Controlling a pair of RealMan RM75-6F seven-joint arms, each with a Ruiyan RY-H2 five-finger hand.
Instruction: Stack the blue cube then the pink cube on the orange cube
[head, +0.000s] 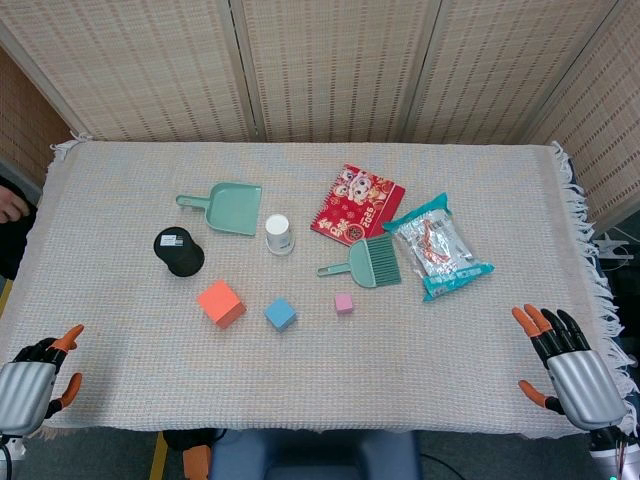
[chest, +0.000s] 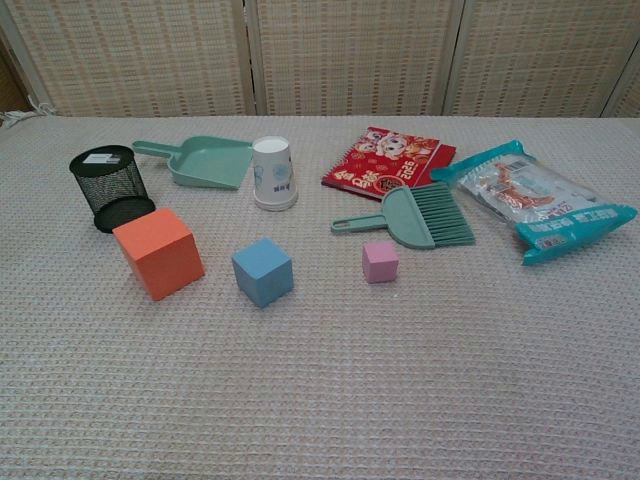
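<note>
The three cubes sit in a loose row on the cloth-covered surface (head: 300, 380), none stacked and none touching. The orange cube (head: 221, 303) is the largest and lies furthest left; the blue cube (head: 280, 314) rests near it to the right, and the small pink cube (head: 344, 303) stands a little further right again, just in front of the green hand brush (head: 368, 264).

Behind the orange cube stands a black mesh pen holder (head: 179, 251), upside down. A green dustpan (head: 225, 207) lies further back, with an upturned white paper cup (head: 279, 235) just beside its right edge. A red notebook (head: 357, 204) (printed with cartoon figures) lies flat behind the brush, its near corner close to the bristles, and a teal snack packet (head: 439, 246) lies to the right of the brush.

Both hands show only in the head view, low at the near corners and well apart from every cube. The left hand (head: 35, 380) hangs over the near left edge, its orange-tipped fingers (head: 68, 337) apart and holding nothing. The right hand (head: 565, 363) is near the right edge, fingers (head: 527, 322) spread and likewise holding nothing.
</note>
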